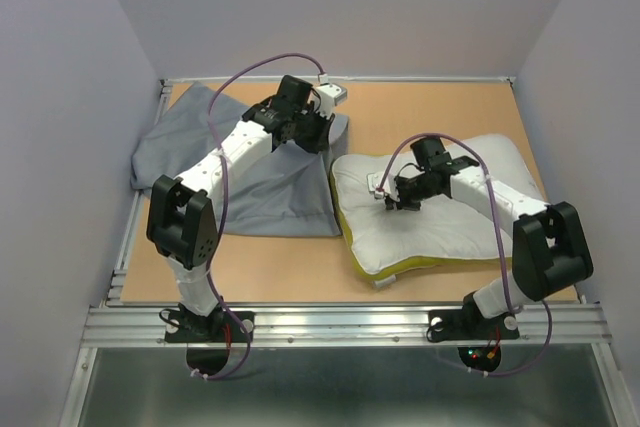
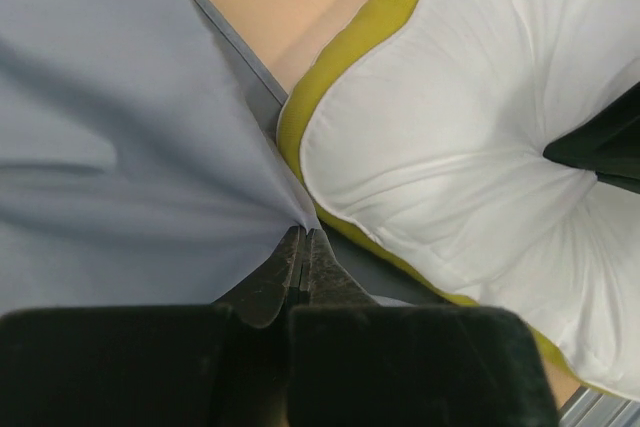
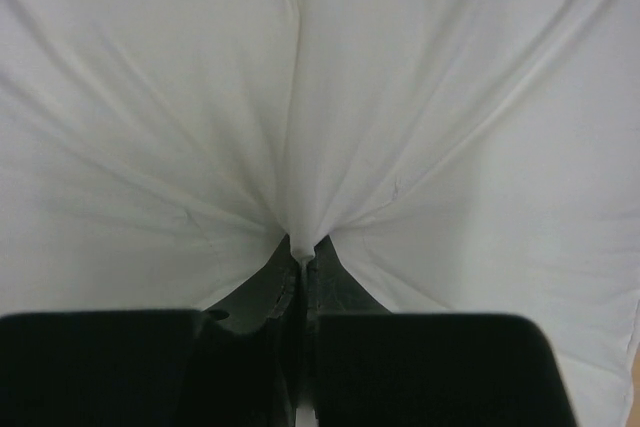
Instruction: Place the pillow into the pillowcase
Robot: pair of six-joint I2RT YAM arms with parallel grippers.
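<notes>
The white pillow point(image 1: 440, 222) with a yellow side band lies at the right of the table; it also shows in the left wrist view point(image 2: 450, 137) and fills the right wrist view point(image 3: 300, 77). The slate-grey pillowcase point(image 1: 250, 187) lies wrinkled at the left; it also shows in the left wrist view point(image 2: 120, 137). My left gripper point(image 1: 318, 137) point(image 2: 303, 239) is shut on a pinch of the pillowcase's edge next to the pillow. My right gripper point(image 1: 395, 199) point(image 3: 300, 252) is shut on a pinch of the pillow's top fabric near its left side.
The wooden tabletop point(image 1: 430, 112) is walled at the back and sides. A metal rail point(image 1: 350, 322) runs along the near edge. Part of the right arm shows dark at the right of the left wrist view point(image 2: 610, 142).
</notes>
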